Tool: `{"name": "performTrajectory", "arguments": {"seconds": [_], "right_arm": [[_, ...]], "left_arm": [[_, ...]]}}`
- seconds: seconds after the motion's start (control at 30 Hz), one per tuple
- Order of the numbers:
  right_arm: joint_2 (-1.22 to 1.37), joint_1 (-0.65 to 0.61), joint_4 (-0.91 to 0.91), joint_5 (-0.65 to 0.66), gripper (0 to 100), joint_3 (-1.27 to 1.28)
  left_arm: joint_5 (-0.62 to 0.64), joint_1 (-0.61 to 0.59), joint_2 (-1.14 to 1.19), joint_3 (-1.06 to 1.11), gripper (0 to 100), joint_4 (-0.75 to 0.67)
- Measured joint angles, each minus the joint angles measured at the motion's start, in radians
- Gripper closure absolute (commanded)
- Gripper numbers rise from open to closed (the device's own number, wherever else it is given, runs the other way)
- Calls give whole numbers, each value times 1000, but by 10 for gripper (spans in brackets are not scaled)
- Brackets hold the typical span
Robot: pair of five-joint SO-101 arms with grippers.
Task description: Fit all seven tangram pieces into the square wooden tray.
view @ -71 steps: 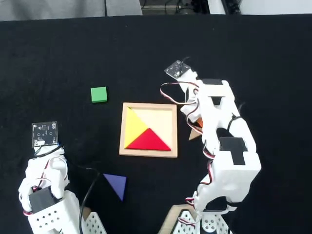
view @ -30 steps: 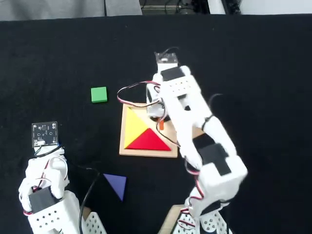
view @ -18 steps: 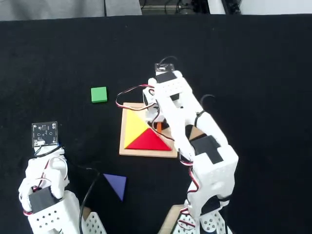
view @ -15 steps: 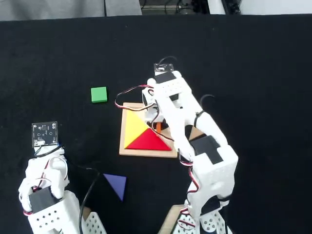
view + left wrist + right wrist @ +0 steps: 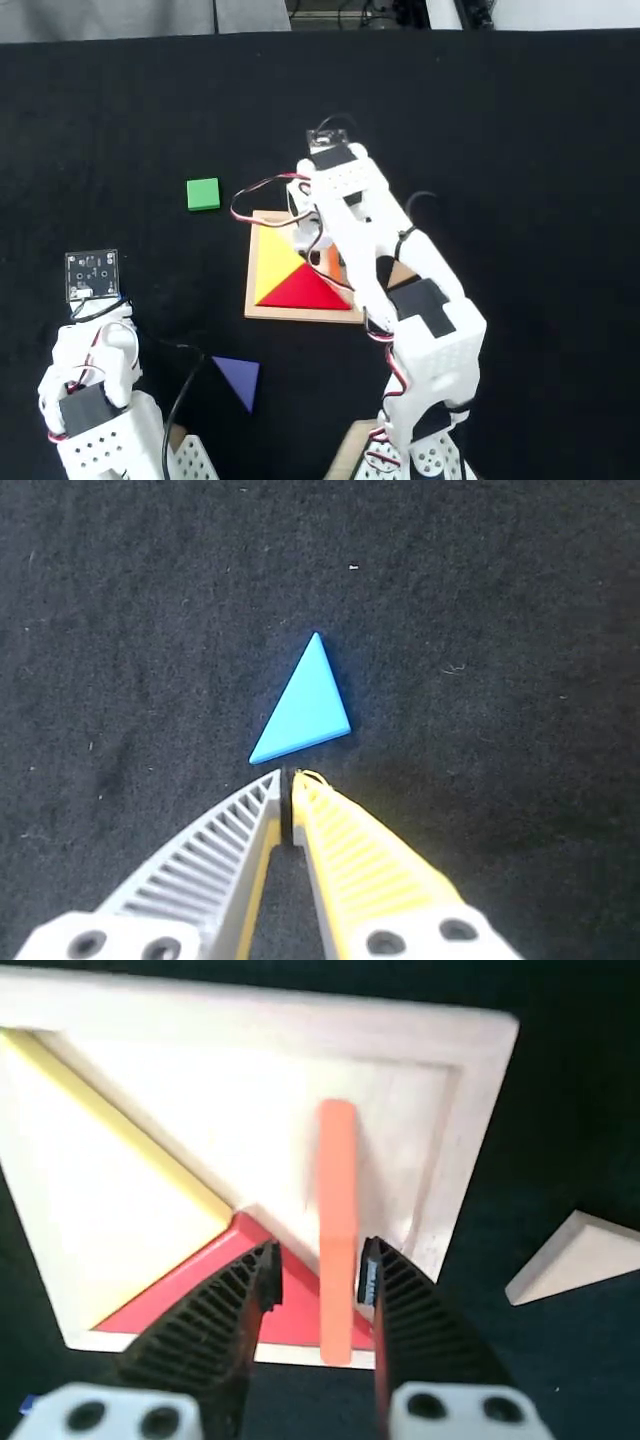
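**Orange piece on edge between the right pincer's fingers, over the tray**

The square wooden tray point(image 5: 487, 1100) lay under the right pincer point(image 5: 318, 1252). It held a yellow triangle point(image 5: 110, 1220) and a red triangle point(image 5: 190, 1285), flat and edge to edge, off to one finger's side. The pincer stood partly open. An orange piece point(image 5: 337, 1190) stood on edge between its fingers, touching one with a gap to the other, and reached past the tips over the tray's bare floor. A wooden triangle point(image 5: 575, 1255) lay on the table point(image 5: 520, 150) beyond the touching finger, outside the tray. The left pincer point(image 5: 290, 777) was closed on nothing, with a blue triangle point(image 5: 305, 705) just ahead of its tips.

We could not tell whether the orange piece rested on the tray floor. From above, the right arm point(image 5: 435, 330) hid part of the tray and most of the wooden triangle.

About two seconds before, that arm had been beside the tray, over the wooden triangle; it had since swung across the tray. The left arm point(image 5: 90, 400), the blue triangle and the green square point(image 5: 203, 194) had not moved.
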Motion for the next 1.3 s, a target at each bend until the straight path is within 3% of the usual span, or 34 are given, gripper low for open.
{"name": "performTrajectory", "arguments": {"seconds": [0.2, 0.33, 0.37, 0.57, 0.77, 1.03, 1.3], "right_arm": [[0, 81, 98, 72, 874, -86], [-2, 133, 175, 118, 993, -163], [-8, 135, 187, 137, 981, -173], [-103, -6, 173, 287, 988, -147], [-100, -51, 31, 295, 988, -21], [-23, 57, 21, 307, 988, -21], [-23, 77, 84, 307, 988, -25]], "left_arm": [[0, 0, 0, 0, 966, 0], [0, 0, 0, 0, 966, 0], [0, 0, 0, 0, 966, 0], [0, 0, 0, 0, 966, 0], [0, 0, 0, 0, 966, 0], [0, 0, 0, 0, 966, 0], [0, 0, 0, 0, 966, 0]]}}
